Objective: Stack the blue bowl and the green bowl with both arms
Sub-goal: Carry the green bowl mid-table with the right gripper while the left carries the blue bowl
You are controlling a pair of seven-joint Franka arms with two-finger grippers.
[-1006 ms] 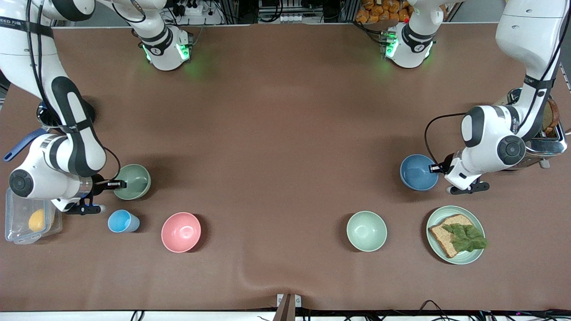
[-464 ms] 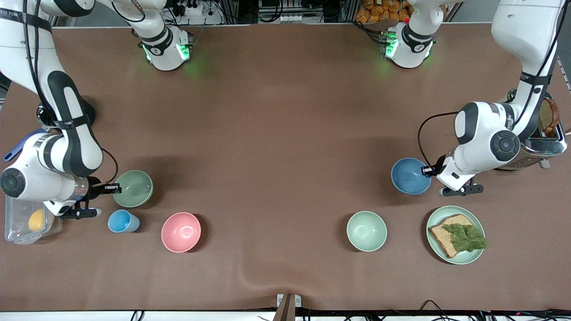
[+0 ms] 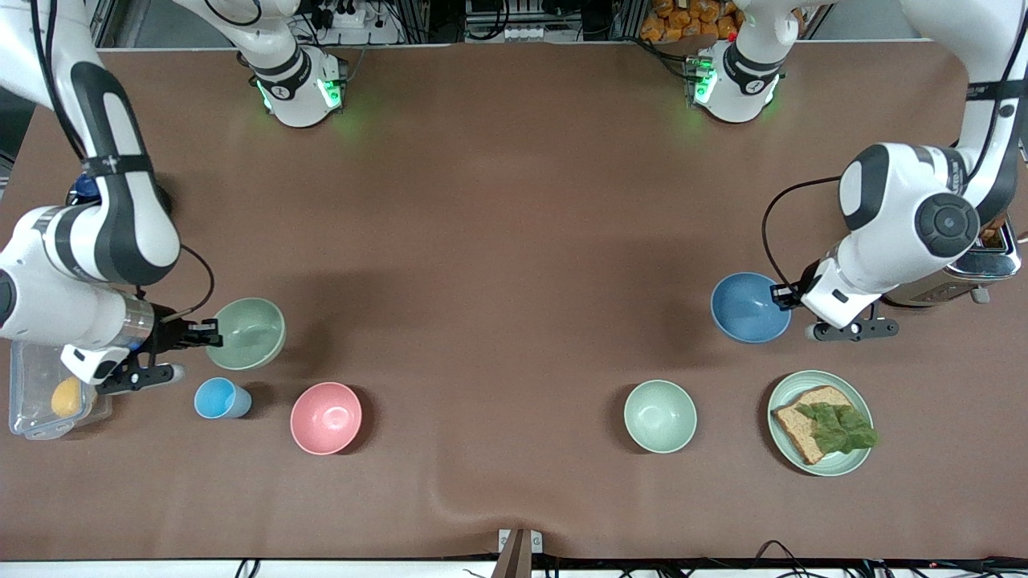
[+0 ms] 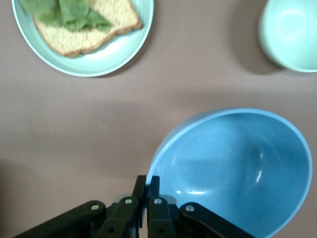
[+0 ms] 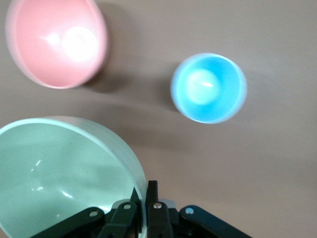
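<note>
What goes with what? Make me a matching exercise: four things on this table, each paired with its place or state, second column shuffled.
Things:
1. blue bowl
2. green bowl
3. pink bowl
4. green plate

Places or states:
A. holds bread and lettuce
B. rim pinched by the right hand
C. rests free beside the small blue cup
D. rim pinched by the left hand

Pairs: 1-D, 2-B, 3-C, 4-A
</note>
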